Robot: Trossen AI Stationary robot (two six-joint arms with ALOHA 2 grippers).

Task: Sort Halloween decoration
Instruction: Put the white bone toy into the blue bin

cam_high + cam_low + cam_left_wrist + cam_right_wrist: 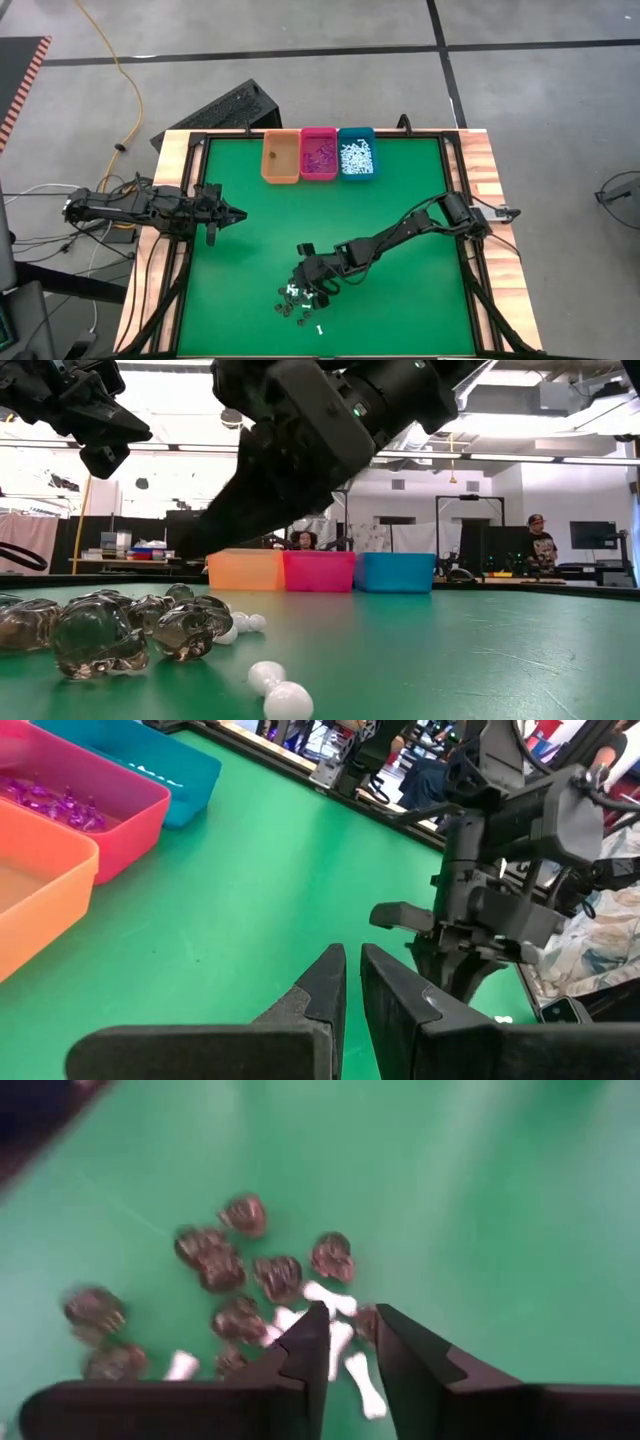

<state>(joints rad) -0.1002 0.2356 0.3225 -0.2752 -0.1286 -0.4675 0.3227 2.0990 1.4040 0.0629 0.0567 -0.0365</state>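
Note:
A small heap of Halloween decoration pieces (pixel 298 300) lies on the green mat near the table's near edge. It holds dark brown see-through lumps (pixel 240 1270) (pixel 120 625) and white bone-shaped sticks (pixel 325 1295) (pixel 275 690). My right gripper (pixel 350 1330) (pixel 297 290) hovers just over the heap, slanting down, open by a narrow gap. A white stick on the mat shows through that gap. My left gripper (pixel 352 970) (pixel 240 213) waits shut above the mat's left side, clear of everything.
Three bins stand side by side at the mat's far edge: orange (pixel 281 155), pink (pixel 319 152) with purple bits, and teal (pixel 357 152) with white bits. One white stick (pixel 320 328) lies apart, nearer the near edge. People sit in the room beyond.

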